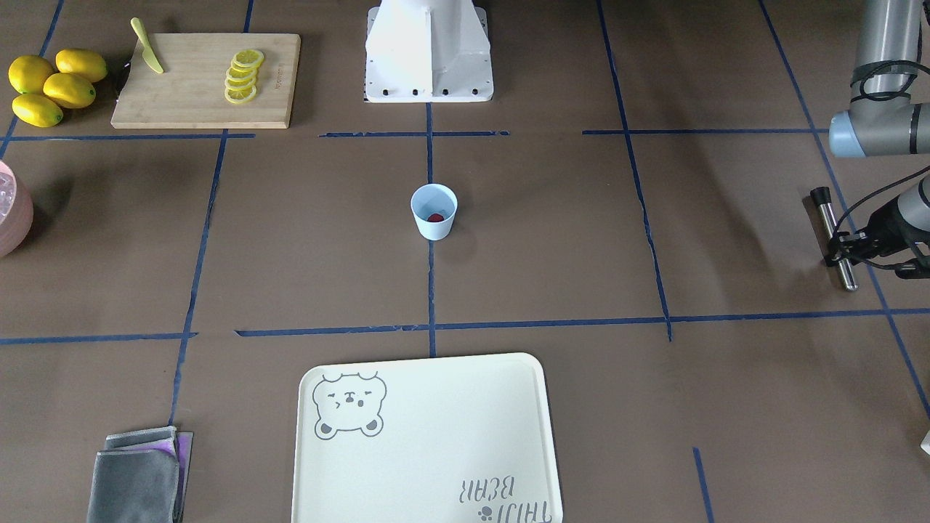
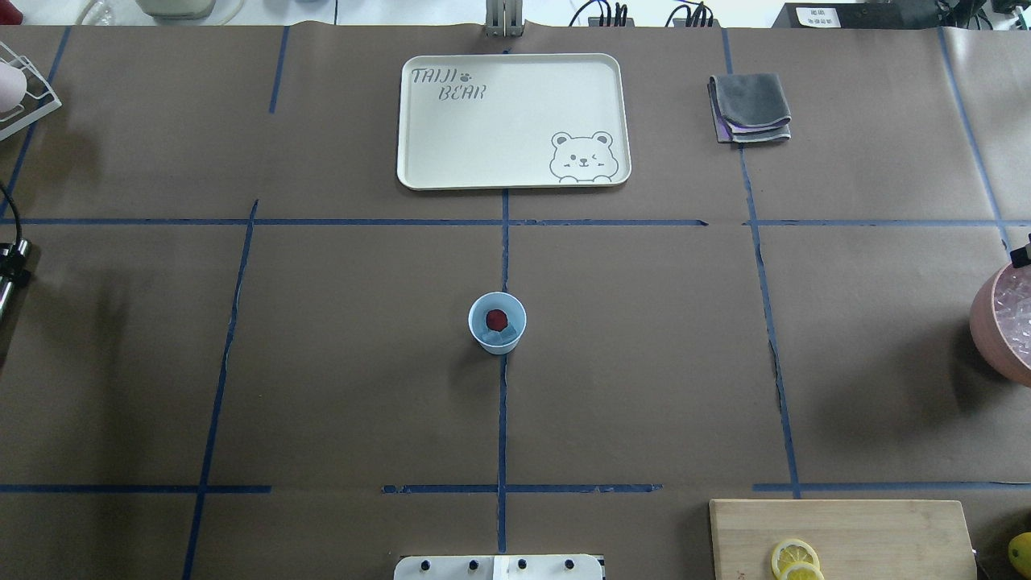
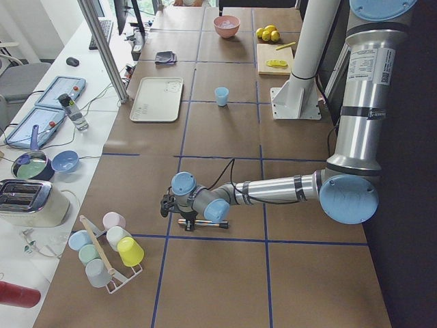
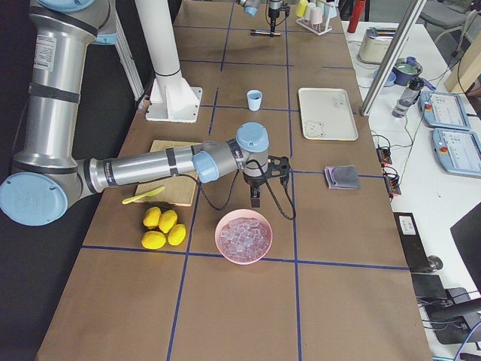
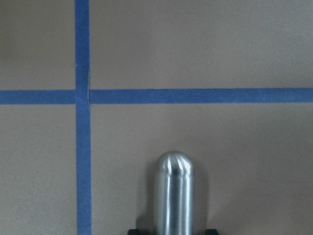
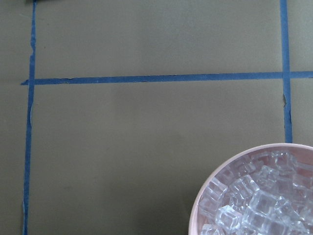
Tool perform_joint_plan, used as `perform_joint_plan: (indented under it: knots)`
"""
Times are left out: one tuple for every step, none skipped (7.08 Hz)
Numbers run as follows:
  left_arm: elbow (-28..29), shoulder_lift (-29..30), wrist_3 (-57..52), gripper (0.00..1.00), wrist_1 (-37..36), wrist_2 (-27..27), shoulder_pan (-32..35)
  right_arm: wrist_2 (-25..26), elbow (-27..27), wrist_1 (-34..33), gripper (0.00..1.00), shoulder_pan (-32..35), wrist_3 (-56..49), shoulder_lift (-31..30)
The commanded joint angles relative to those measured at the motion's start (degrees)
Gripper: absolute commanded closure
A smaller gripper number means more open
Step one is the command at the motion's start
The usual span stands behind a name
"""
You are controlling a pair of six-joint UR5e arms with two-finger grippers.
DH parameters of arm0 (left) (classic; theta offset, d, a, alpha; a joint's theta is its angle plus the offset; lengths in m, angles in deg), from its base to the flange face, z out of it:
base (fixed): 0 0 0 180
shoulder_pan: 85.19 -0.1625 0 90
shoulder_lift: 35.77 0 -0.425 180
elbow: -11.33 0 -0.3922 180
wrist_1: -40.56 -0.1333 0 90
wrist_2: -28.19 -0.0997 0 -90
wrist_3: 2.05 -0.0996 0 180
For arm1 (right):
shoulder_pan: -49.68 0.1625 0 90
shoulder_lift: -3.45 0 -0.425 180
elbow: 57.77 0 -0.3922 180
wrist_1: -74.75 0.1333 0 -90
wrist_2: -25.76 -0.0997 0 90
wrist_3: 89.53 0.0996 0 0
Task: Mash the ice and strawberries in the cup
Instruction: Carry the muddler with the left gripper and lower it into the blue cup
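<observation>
The pale-blue cup [image 1: 434, 221] stands upright at the table's centre, also the cup [image 2: 497, 341] in the overhead view. One dark-red strawberry [image 2: 496, 319] lies inside it; I cannot make out ice in the cup. My left gripper [image 1: 843, 252] is far off at the table's left end, low over a steel muddler [image 5: 173, 191] that lies on the paper, its fingers closing around the rod but not yet shut on it. My right gripper [image 4: 255, 197] hangs point-down over a pink bowl [image 4: 222, 228] of clear ice [image 6: 259, 200]; it is open.
A cutting board [image 1: 196, 102] carries lemon slices [image 1: 243, 75] and a yellow knife [image 1: 147, 46], with whole lemons [image 1: 51, 83] beside it. A cream bear tray [image 1: 436, 450] and a folded grey cloth [image 1: 136, 479] sit at the operators' edge. A cup rack [image 3: 102, 249] stands past the muddler.
</observation>
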Motion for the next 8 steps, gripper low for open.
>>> perform_joint_plan:
  knots:
    - [0.1,0.2,-0.2,0.95,0.0,0.0,0.0,-0.1,-0.1,0.0,0.00,0.0,0.0,0.0]
    - [-0.4,0.2,0.0,1.00,0.1,0.0,0.0,-0.1,-0.1,0.0,0.00,0.0,0.0,0.0]
    - [-4.3,0.3,0.1,1.00,0.0,4.0,0.0,-0.1,-0.1,0.0,0.00,0.0,0.0,0.0]
    - [-9.5,1.4,0.4,1.00,-0.3,10.2,0.0,-0.1,-0.2,0.0,0.00,0.0,0.0,0.1]
    - [-15.6,3.3,0.4,1.00,-0.9,10.4,0.0,-0.1,-0.4,0.0,0.00,0.0,0.0,0.1]
    - [-22.4,4.2,0.2,1.00,-0.6,9.9,-0.7,-0.1,-0.4,0.0,0.00,0.0,0.0,0.1]
    - [-29.6,5.4,0.2,1.00,-0.7,8.7,-5.3,-0.1,-0.3,0.0,0.00,0.0,0.0,0.1]
    - [-34.1,9.9,0.5,1.00,-0.8,5.5,-9.3,0.0,-0.2,0.0,0.00,0.0,0.0,0.3]
